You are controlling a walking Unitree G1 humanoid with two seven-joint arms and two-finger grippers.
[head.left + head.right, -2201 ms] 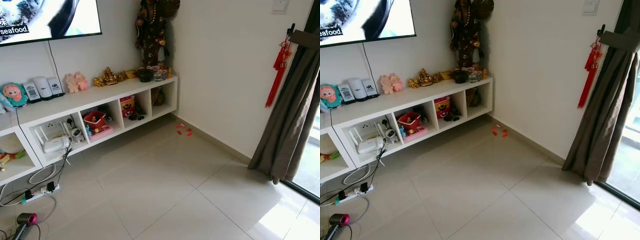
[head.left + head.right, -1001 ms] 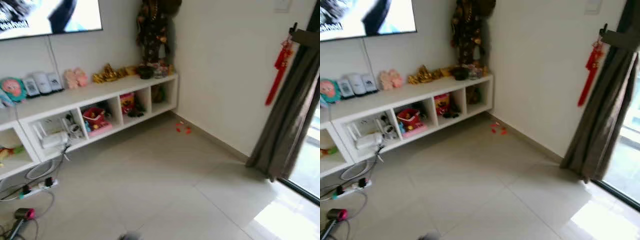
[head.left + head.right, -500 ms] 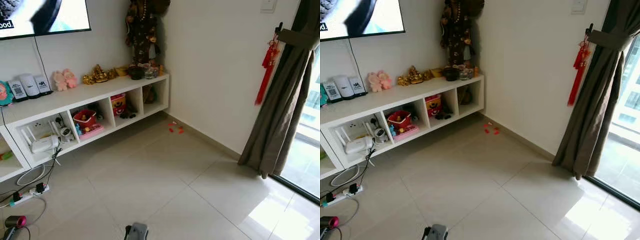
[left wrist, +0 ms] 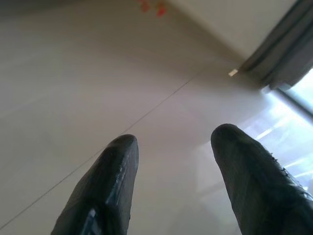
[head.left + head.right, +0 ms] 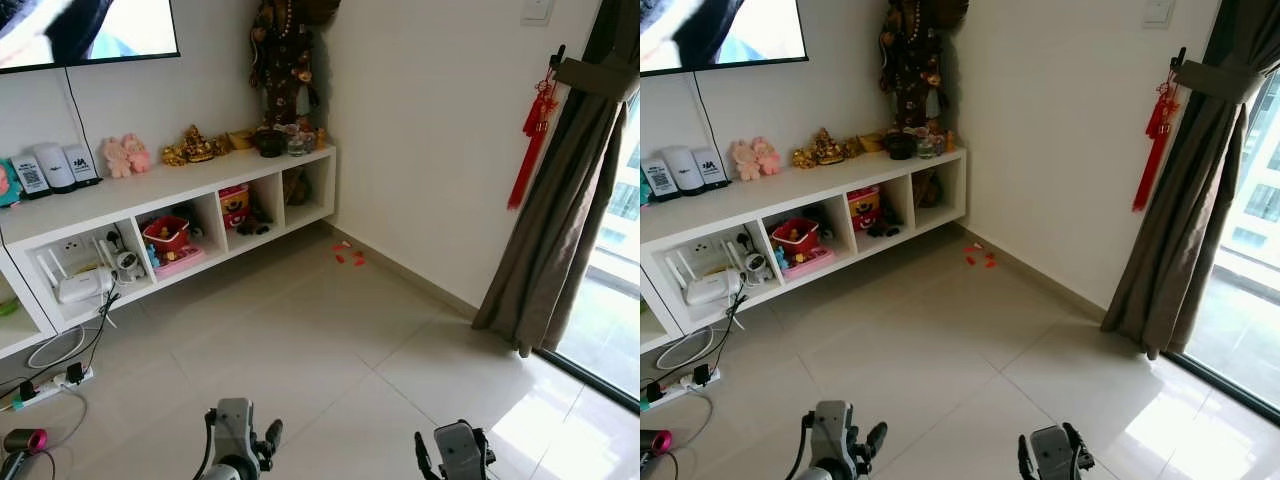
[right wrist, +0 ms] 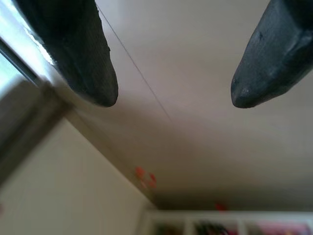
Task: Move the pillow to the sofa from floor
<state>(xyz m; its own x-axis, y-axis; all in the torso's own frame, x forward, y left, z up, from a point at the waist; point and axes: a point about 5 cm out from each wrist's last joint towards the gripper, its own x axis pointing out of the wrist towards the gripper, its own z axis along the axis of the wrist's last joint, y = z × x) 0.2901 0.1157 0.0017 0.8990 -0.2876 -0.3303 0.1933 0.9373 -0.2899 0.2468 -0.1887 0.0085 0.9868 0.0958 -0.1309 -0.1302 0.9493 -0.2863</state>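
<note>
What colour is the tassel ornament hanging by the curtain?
Red. The tassel ornament hangs beside the grey-brown curtain, clearest in the left eye view.

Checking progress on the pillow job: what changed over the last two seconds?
Both arms rose into the head view: left gripper and right gripper, both open over bare floor, holding nothing. The camera swung slightly right. The shelf unit and curtain stayed put.

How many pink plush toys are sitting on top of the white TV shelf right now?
2: the pink plush toys sit side by side, touching, on the white shelf top, between the white speakers and the gold figurine. Others may sit beyond the frame's left edge.
</note>
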